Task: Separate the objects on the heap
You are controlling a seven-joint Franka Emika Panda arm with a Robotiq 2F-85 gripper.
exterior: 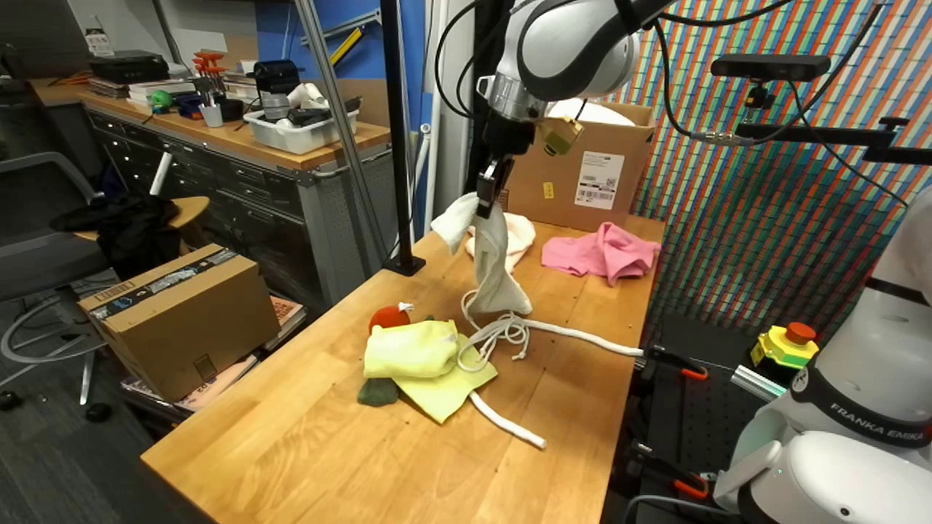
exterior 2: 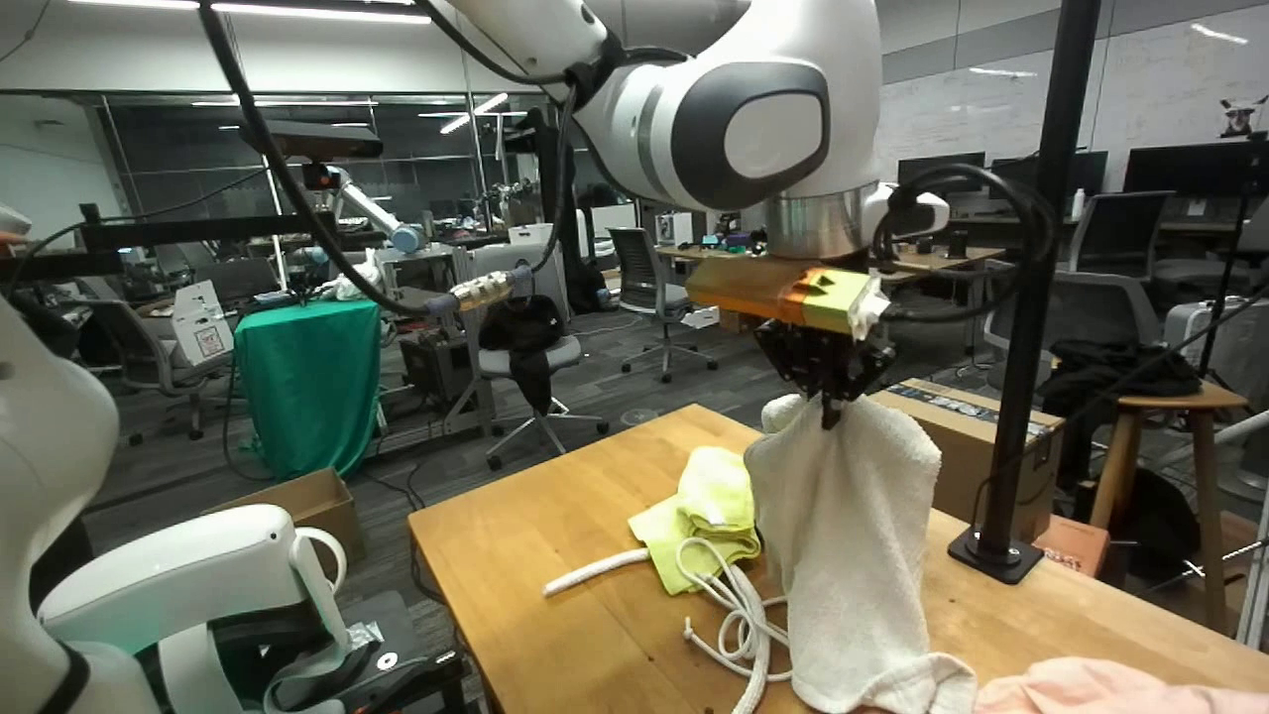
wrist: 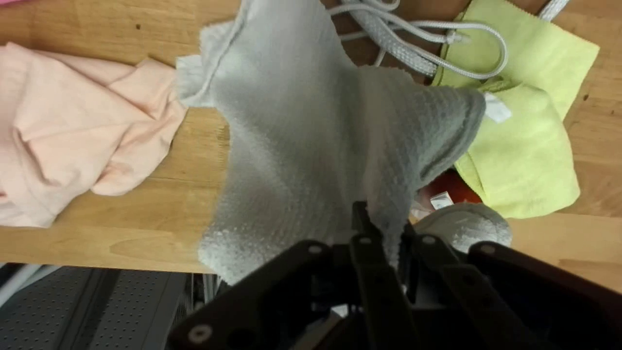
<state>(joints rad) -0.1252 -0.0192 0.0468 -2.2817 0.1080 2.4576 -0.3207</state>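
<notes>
In an exterior view, can see the whole pink cloth [exterior: 601,253] at far right, in front of a cardboard box [exterior: 568,178], and a dark green item [exterior: 378,391] poking out at the near left of the yellow cloth [exterior: 411,351]. In the wrist view, can see only a corner of the pink cloth, but most of the peach cloth [wrist: 82,131], plus a red rounded object [wrist: 452,183] by the yellow cloth's edge.

In an exterior view, can follow a thick white rope [exterior: 582,336] to the right edge of the wooden table [exterior: 306,437], near a black clamp [exterior: 670,358]. Can see a black post [exterior: 397,145] standing far along the left edge, and a broad stretch of open wood on the near side.

Holds a white towel [exterior: 492,258], bunched tight between the 2 fingertips [wrist: 360,216] of the gripper [wrist: 385,223]. Hangs it down beside a looped white cord [exterior: 502,331], partly over the yellow cloth. The towel's lower end rests on the wood.
</notes>
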